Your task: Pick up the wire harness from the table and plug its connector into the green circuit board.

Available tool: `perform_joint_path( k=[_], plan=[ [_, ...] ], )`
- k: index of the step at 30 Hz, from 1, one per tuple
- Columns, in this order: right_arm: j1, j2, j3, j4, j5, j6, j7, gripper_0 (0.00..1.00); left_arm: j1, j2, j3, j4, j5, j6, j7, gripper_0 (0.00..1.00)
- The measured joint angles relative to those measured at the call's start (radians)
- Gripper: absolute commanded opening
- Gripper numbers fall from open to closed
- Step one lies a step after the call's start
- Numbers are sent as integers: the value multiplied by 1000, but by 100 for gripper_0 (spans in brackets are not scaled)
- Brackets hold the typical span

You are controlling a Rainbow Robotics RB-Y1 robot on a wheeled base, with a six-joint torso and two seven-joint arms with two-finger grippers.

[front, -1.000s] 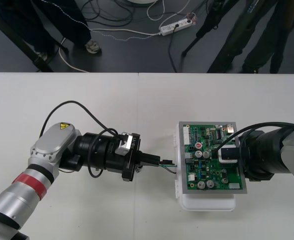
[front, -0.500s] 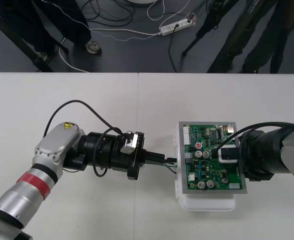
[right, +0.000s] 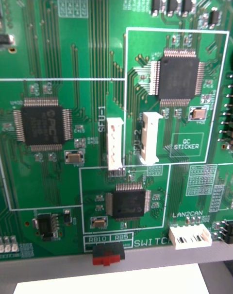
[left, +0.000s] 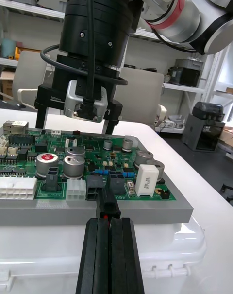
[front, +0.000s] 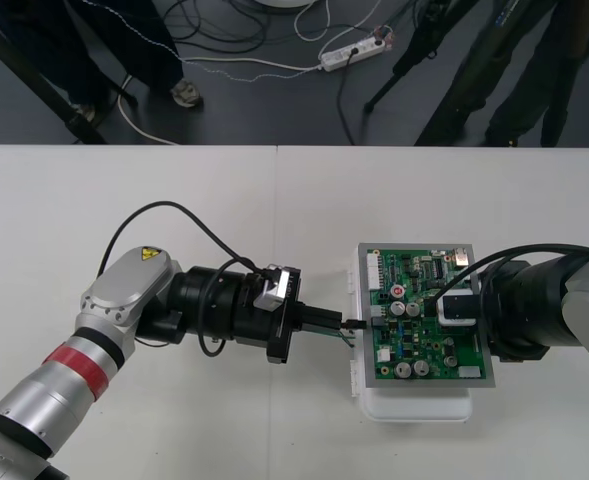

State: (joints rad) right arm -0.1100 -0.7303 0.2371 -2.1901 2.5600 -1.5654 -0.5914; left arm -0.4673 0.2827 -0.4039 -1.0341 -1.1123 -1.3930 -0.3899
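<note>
Left gripper (front: 336, 323) low over table (front: 274, 220), aimed at left edge of green circuit board (front: 424, 320) on white base (front: 414, 405). Fingers (left: 99, 255) pinched narrow on wire harness (front: 354, 324). Black plug (left: 108, 206) juts past fingertips, just short of black connector at board's edge; not seated. Right gripper (left: 77, 128) over board's far side, fingers spread wide, holding nothing.

Fig.: light table (front: 174, 200) w/ seam down the middle. Beyond far edge, dark floor (front: 274, 110) w/ loose cables (front: 244, 62), white power strip (front: 354, 50), black tripod legs (front: 399, 70).
</note>
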Motion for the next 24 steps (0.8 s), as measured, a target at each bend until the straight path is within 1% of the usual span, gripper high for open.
perform_joint_path(
  k=[24],
  plan=[
    [0,9,0,0,0,0,11,100,-9,0,-4,0,5,19,0,0]
  ],
)
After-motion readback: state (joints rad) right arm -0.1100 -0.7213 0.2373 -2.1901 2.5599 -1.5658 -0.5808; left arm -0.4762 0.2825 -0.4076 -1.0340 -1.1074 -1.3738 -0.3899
